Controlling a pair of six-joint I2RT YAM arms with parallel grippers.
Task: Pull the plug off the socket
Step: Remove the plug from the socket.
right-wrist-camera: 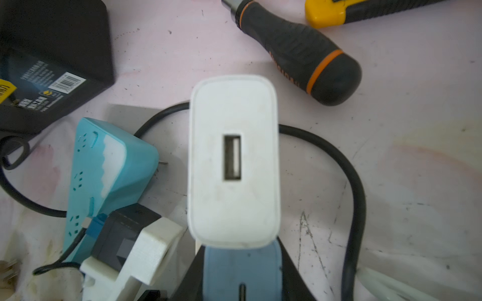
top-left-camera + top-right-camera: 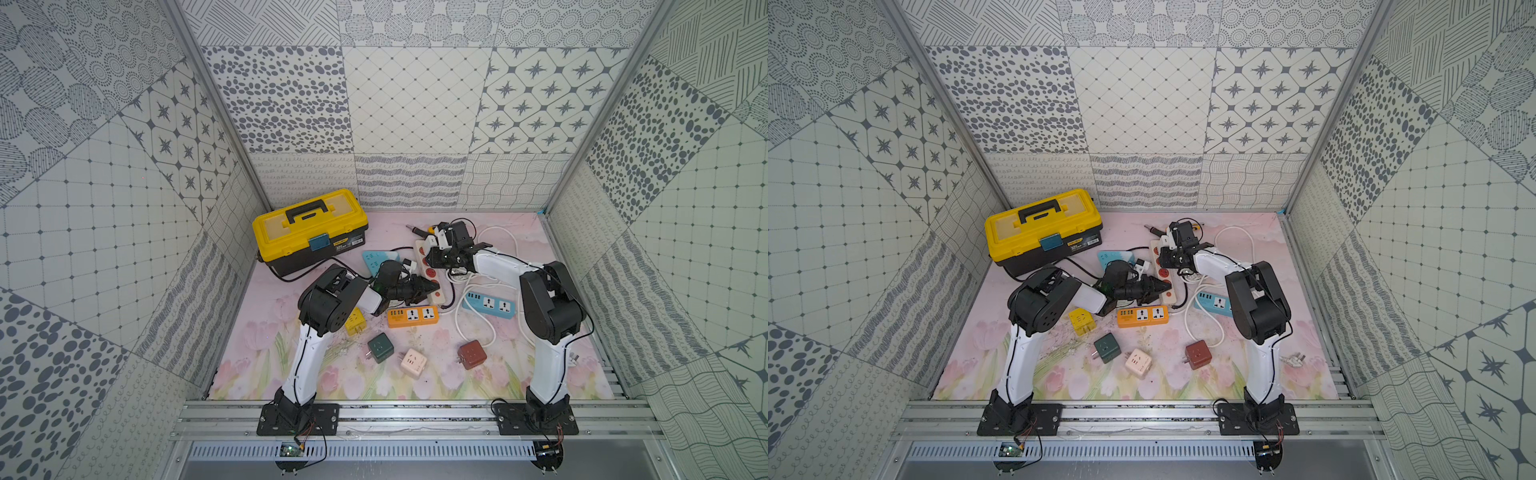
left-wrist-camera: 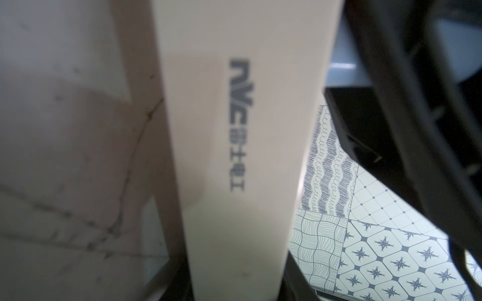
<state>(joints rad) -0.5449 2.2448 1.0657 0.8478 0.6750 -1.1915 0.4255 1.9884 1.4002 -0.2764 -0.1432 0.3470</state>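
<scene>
Right wrist | white plug (image 1: 233,161) clamped in right pincer (image 1: 240,260) | left pincer (image 3: 232,281) grips socket strip (image 3: 234,130)

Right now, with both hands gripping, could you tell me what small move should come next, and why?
Probably lift the right hand straight up off the power strip. It is shut on the white plug, the left hand clamps the strip's near end, and I cannot tell whether the prongs are free.

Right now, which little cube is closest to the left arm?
The yellow cube, partly hidden by that arm's elbow; the green, cream and red cubes lie clear of it.
</scene>
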